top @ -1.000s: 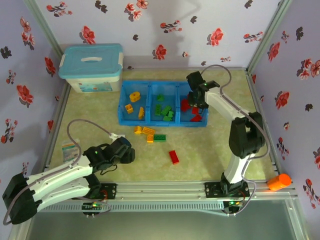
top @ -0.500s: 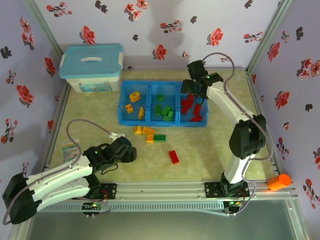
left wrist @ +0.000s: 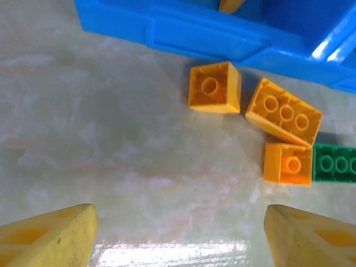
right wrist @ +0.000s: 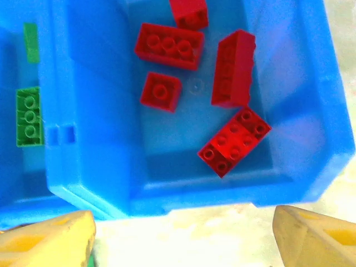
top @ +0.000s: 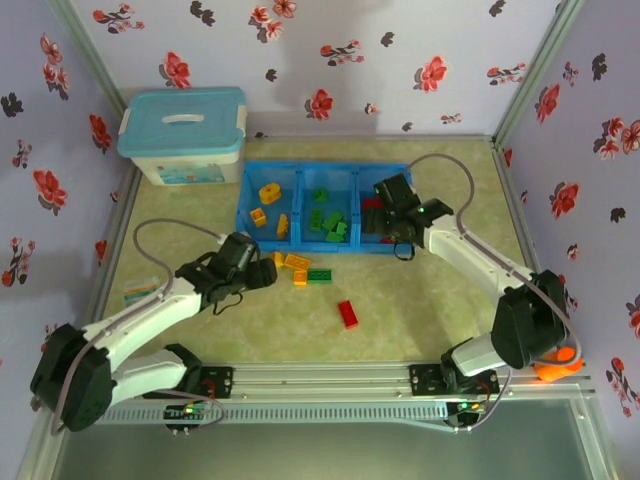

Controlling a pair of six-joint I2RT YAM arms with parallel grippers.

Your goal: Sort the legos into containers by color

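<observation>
Orange-yellow legos (left wrist: 214, 87) lie beyond the spread left gripper (left wrist: 179, 222), red legos (right wrist: 168, 46) beyond the spread right gripper (right wrist: 182, 222).

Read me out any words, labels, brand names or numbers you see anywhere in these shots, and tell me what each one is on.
No text here is legible.
Label strip on the front of the white storage box: coloured print, too small to read.
Paper slip: printed, too small to read.
Studs of the orange bricks and red bricks: no lettering can be made out.
</observation>
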